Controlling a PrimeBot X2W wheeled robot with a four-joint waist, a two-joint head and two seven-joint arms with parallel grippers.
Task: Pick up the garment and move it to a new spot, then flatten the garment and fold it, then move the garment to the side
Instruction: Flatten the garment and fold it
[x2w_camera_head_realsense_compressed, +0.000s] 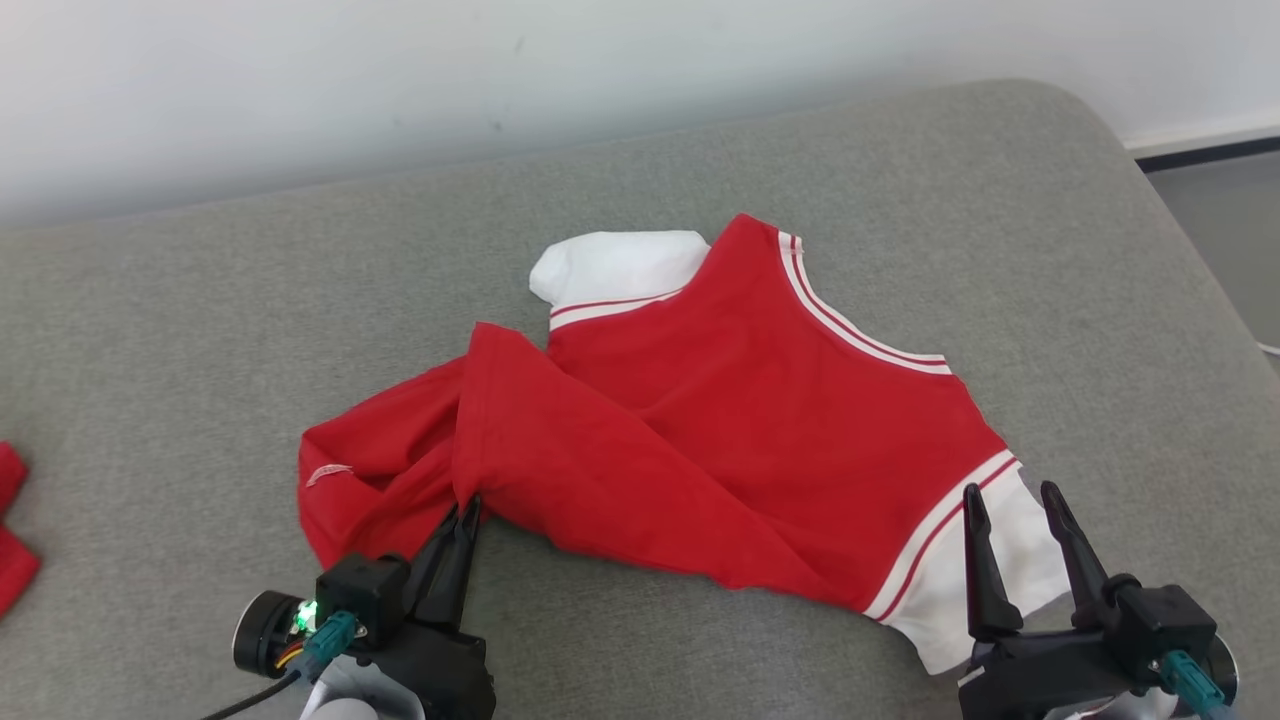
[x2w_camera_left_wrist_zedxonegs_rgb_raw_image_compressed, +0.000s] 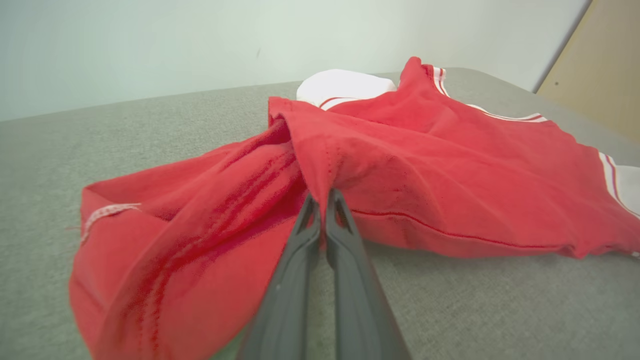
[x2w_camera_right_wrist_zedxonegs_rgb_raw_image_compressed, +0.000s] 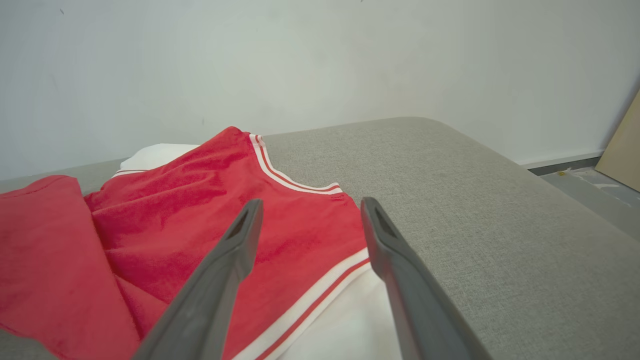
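Observation:
A red garment (x2w_camera_head_realsense_compressed: 720, 420) with white sleeves and striped trim lies crumpled on the grey cushion (x2w_camera_head_realsense_compressed: 900, 200). Its near left part is folded over itself. My left gripper (x2w_camera_head_realsense_compressed: 468, 508) is shut on the folded red hem at the garment's near edge; in the left wrist view the fingertips (x2w_camera_left_wrist_zedxonegs_rgb_raw_image_compressed: 322, 200) pinch that fold of the garment (x2w_camera_left_wrist_zedxonegs_rgb_raw_image_compressed: 425, 165). My right gripper (x2w_camera_head_realsense_compressed: 1010, 492) stands open over the near white sleeve, and in the right wrist view its fingers (x2w_camera_right_wrist_zedxonegs_rgb_raw_image_compressed: 307, 207) straddle the striped cuff of the garment (x2w_camera_right_wrist_zedxonegs_rgb_raw_image_compressed: 200, 210) with nothing held.
A scrap of red cloth (x2w_camera_head_realsense_compressed: 12, 540) lies at the cushion's far left edge. A pale wall (x2w_camera_head_realsense_compressed: 400, 80) runs behind. The cushion's rounded right edge drops to a grey floor (x2w_camera_head_realsense_compressed: 1220, 230). A tan board (x2w_camera_right_wrist_zedxonegs_rgb_raw_image_compressed: 625, 150) leans at the right.

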